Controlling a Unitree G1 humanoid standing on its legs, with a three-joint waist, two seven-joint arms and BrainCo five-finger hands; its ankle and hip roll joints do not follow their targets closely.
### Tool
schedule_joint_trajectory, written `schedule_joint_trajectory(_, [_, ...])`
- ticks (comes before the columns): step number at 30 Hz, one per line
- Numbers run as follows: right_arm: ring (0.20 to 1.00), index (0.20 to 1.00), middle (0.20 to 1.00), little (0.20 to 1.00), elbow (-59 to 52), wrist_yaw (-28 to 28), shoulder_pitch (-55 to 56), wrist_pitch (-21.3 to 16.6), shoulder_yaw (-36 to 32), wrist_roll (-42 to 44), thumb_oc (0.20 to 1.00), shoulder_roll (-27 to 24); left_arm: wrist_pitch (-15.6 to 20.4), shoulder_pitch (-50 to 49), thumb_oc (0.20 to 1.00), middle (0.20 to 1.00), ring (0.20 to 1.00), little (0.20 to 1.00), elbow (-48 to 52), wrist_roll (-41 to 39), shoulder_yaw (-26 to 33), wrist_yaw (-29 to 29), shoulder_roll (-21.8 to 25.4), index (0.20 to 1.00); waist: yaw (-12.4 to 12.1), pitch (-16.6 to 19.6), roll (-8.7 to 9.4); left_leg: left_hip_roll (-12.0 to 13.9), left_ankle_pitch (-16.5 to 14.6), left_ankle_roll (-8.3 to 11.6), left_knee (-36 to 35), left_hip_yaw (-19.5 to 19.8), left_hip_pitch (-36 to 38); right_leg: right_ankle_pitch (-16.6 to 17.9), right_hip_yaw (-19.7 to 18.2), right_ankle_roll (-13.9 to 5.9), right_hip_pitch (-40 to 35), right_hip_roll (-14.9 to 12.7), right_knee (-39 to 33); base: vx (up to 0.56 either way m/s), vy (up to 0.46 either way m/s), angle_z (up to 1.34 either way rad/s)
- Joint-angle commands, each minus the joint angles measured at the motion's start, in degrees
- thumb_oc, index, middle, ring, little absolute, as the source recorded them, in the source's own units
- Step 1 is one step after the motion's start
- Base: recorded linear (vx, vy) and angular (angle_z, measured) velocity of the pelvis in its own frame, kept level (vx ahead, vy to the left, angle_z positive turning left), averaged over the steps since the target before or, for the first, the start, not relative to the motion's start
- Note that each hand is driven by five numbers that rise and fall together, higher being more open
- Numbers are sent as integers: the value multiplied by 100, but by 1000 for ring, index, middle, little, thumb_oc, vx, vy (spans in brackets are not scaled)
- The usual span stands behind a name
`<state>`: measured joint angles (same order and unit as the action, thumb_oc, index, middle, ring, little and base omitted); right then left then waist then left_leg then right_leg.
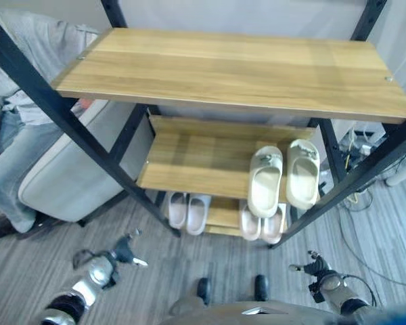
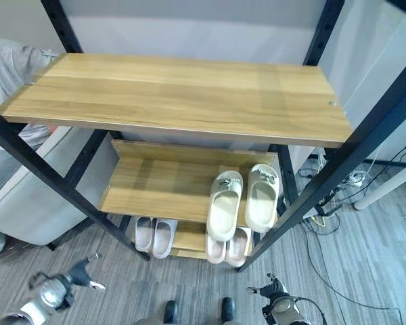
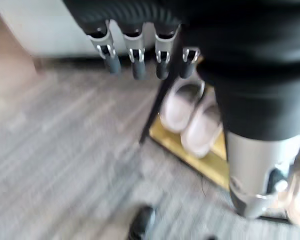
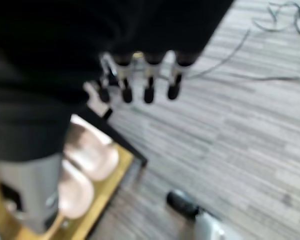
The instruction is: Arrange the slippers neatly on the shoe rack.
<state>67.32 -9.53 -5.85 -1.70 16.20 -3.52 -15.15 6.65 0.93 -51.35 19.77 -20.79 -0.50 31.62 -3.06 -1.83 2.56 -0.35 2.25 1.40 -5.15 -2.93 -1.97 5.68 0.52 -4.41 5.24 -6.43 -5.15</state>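
Observation:
A cream pair of slippers lies side by side at the right end of the rack's middle shelf, toes pointing in. On the bottom shelf a white pair sits at the left and a pinkish pair under the cream ones. The wide top shelf is bare wood. My left hand hangs low over the floor in front of the rack's left leg, its fingers straight, holding nothing. My right hand hangs low at the front right, its fingers also straight and empty.
A person sits to the left of the rack on a grey padded seat. Black slanted rack posts cross the front on both sides. Cables lie on the floor at the right.

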Motion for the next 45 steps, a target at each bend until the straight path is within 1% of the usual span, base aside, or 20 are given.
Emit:
schedule_joint_trajectory(1, [1000,1000,1000,1000,-89,51,-195,-184,114,222,1000,-202,-60,501,1000,1000,1000,1000,-577,417,-62,329,-251,1000,49,-16,-328,-69,-535,-43,509,-100,-104,-545,335,-387,-41,-22,656,47,52,-1])
schedule_joint_trajectory(8, [1000,1000,1000,1000,-188,186,-228,-231,377,86,1000,-83,-82,530,1000,1000,1000,1000,-880,655,-205,381,-514,1000,-2,53,-274,-92,-564,-71,421,-102,38,-547,344,-392,-149,-20,625,42,51,-4])
schedule_joint_trajectory(12, [1000,1000,1000,1000,-316,194,-265,-282,450,79,1000,-57,-94,545,1000,1000,1000,1000,-939,673,-167,469,-538,1000,-27,65,-243,-95,-559,-72,398,-88,53,-545,359,-397,-160,-22,618,4,18,0])
schedule_joint_trajectory(13, [1000,1000,1000,1000,-906,197,112,-359,585,-54,1000,-20,-100,496,1000,1000,1000,1000,-899,623,-85,532,-554,1000,12,53,-239,-96,-555,-75,385,-91,52,-538,336,-404,-141,-28,633,-51,55,0])
schedule_joint_trajectory(14, [1000,1000,1000,1000,-1569,171,595,-540,856,-471,1000,-130,-139,426,1000,1000,1000,1000,-992,672,67,657,-574,1000,95,-15,-221,-90,-542,-73,380,-132,45,-525,306,-411,-96,-16,677,-73,68,1])
schedule_joint_trajectory(16, [1000,1000,1000,1000,-2101,235,971,-640,1061,-802,1000,-272,-139,348,1000,1000,1000,1000,-1079,814,133,727,-565,1000,135,-52,-202,-83,-535,-76,383,-175,28,-520,265,-411,-48,-5,721,-67,51,-18])
schedule_joint_trajectory(18, [1000,1000,1000,1000,-2521,356,1283,-730,1402,-1206,1000,-399,-173,331,1000,1000,1000,1000,-1302,943,201,784,-572,1000,156,-92,-162,-78,-536,-79,381,-217,13,-523,232,-413,2,17,771,-48,46,-53])
schedule_joint_trajectory(21, [1000,1000,1000,1000,-2680,466,1380,-751,1637,-1491,1000,-469,-186,334,1000,1000,1000,1000,-1443,977,238,825,-614,1000,148,-82,-130,-71,-538,-79,374,-226,15,-534,235,-412,13,22,795,-16,34,-42])
schedule_joint_trajectory(24, [1000,1000,1000,1000,-2832,520,1405,-766,1685,-1506,1000,-515,-171,339,1000,1000,1000,1000,-1483,979,239,846,-640,1000,142,-69,-109,-65,-534,-79,354,-225,32,-538,248,-413,11,17,806,9,20,-19])
schedule_joint_trajectory(27, [1000,1000,1000,1000,-3127,445,1395,-813,1681,-1509,1000,-581,-191,332,1000,1000,1000,1000,-1531,945,264,896,-682,1000,145,-57,-84,-63,-521,-83,323,-214,48,-530,246,-417,22,9,815,-3,7,2])
schedule_joint_trajectory(28, [1000,1000,1000,1000,-3353,333,1373,-867,1646,-1519,1000,-630,-219,313,1000,1000,1000,1000,-1561,938,302,971,-690,1000,153,-56,-73,-60,-514,-86,300,-218,54,-526,237,-423,38,5,823,-3,12,6])
schedule_joint_trajectory(29, [1000,1000,1000,1000,-3362,335,1377,-863,1646,-1518,1000,-636,-219,313,1000,1000,1000,1000,-1563,939,302,974,-694,1000,153,-56,-75,-60,-513,-86,298,-218,54,-527,237,-423,40,5,825,-2,18,5])
schedule_joint_trajectory(32, [1000,1000,1000,1000,-3482,0,1288,-872,1539,-1702,1000,-663,-253,285,1000,1000,1000,1000,-1635,924,368,1145,-776,1000,170,-47,-81,-59,-509,-87,269,-215,72,-536,246,-426,79,-5,850,1,3,-1])
schedule_joint_trajectory(36, [1000,1000,1000,1000,-3585,-143,1212,-873,1482,-1767,1000,-682,-235,244,1000,1000,1000,1000,-1621,912,384,1245,-818,1000,164,-37,-109,-69,-528,-93,269,-215,96,-552,258,-423,93,-15,862,8,3,0])
schedule_joint_trajectory(38, [1000,1000,1000,1000,-3848,-215,1181,-905,1485,-1835,1000,-794,-240,197,1000,1000,1000,1000,-1604,895,399,1318,-839,1000,146,-34,-125,-74,-549,-95,272,-197,114,-570,277,-415,80,-25,870,18,5,0])
schedule_joint_trajectory(45, [1000,1000,1000,1000,-4371,-179,1032,-934,1469,-1831,1000,-994,-250,108,1000,1000,1000,1000,-1641,857,455,1323,-892,1000,89,-26,-143,-67,-586,-93,310,-141,128,-612,314,-405,36,-31,866,24,-9,3])
